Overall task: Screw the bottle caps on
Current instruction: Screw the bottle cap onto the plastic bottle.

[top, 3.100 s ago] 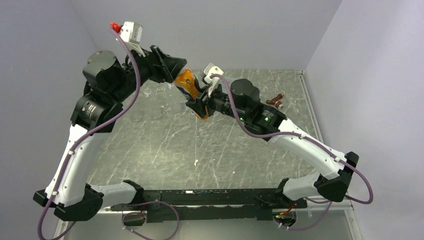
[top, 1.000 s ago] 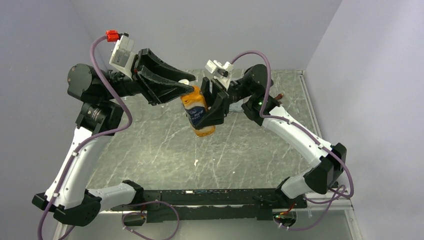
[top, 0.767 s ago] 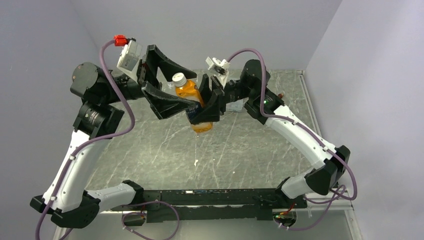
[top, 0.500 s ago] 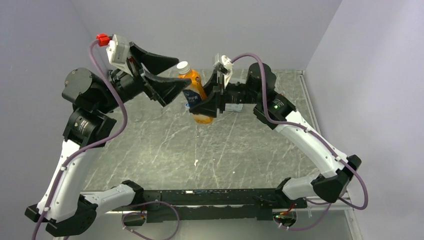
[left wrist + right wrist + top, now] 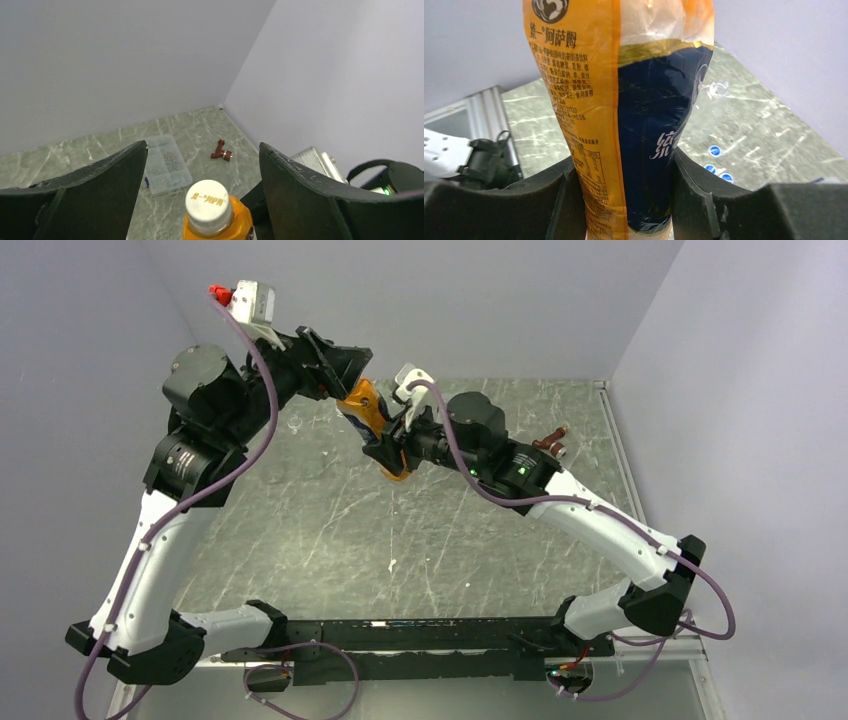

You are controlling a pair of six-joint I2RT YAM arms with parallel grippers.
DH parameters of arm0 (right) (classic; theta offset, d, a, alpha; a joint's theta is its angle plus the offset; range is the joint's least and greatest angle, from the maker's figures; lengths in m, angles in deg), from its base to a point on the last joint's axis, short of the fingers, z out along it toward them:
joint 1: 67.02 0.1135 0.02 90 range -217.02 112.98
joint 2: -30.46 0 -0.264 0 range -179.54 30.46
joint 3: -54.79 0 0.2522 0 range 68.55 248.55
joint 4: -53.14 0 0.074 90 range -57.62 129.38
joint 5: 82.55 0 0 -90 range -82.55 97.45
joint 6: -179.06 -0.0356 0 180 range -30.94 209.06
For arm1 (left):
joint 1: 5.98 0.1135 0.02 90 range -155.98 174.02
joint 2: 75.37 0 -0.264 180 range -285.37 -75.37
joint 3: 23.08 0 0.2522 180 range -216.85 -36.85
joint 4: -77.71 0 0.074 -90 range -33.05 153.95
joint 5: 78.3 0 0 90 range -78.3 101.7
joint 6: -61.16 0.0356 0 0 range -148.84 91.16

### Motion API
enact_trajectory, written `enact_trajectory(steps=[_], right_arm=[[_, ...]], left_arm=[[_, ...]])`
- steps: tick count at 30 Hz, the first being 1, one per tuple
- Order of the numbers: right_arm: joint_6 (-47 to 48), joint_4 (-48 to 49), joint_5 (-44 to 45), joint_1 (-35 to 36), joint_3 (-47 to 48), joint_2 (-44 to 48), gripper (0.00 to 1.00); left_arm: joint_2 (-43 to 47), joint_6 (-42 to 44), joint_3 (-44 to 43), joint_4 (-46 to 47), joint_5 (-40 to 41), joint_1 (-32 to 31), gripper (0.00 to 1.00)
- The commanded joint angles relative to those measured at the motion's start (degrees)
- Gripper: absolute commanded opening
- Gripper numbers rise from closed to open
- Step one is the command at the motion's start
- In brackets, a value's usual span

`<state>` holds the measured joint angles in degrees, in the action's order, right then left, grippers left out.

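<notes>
Grey-green marbled bench [image 5: 300, 540], boxed in by plain pale lilac walls, with two white-and-black robot arms bolted at its near edge. Both arms reach up and inward to meet over the middle of the bench.

Between them an orange bottle [image 5: 367, 408] with a dark blue label band is held in the air, clear of the bench and leaning to one side. The right hand [image 5: 626, 205] is clamped around the bottle's lower body, one finger pressed against each side of the label.

At the top of the bottle sits a pale round cap [image 5: 209, 201] with gold lettering. The left hand [image 5: 202, 147] is spread wide around it, one finger on each side, neither touching it.

Down on the bench, below and past the bottle, lie three small blue caps [image 5: 714, 149] close together. A small clear cup [image 5: 719, 87] stands a little farther off.

Beyond the bottle, toward the far corner of the bench, a flat clear plastic box [image 5: 165, 165] holds tiny parts. Just beside the box lies a small reddish-brown item [image 5: 220, 151], too small to make out.
</notes>
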<state>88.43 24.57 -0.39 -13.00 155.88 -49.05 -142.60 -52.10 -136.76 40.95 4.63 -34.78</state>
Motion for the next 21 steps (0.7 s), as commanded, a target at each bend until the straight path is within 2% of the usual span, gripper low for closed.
enact_trajectory(steps=[1,7,14,21], right_arm=[[3.0,0.3,9.7,1.3,3.8,-0.7,0.00],[3.4,0.3,13.0,2.0,4.8,-1.9,0.00],[3.6,-0.5,13.8,2.5,7.4,-4.0,0.00],[3.9,-1.4,14.0,2.8,8.3,-5.1,0.00]], left_arm=[[-1.4,-2.0,-4.4,-3.7,4.0,-0.1,0.83],[-3.5,-3.5,-6.6,-7.8,5.7,-0.1,0.75],[-4.3,-4.5,-5.9,-7.6,5.1,-0.1,0.68],[-3.7,-4.5,-4.8,-6.2,5.7,-0.1,0.57]])
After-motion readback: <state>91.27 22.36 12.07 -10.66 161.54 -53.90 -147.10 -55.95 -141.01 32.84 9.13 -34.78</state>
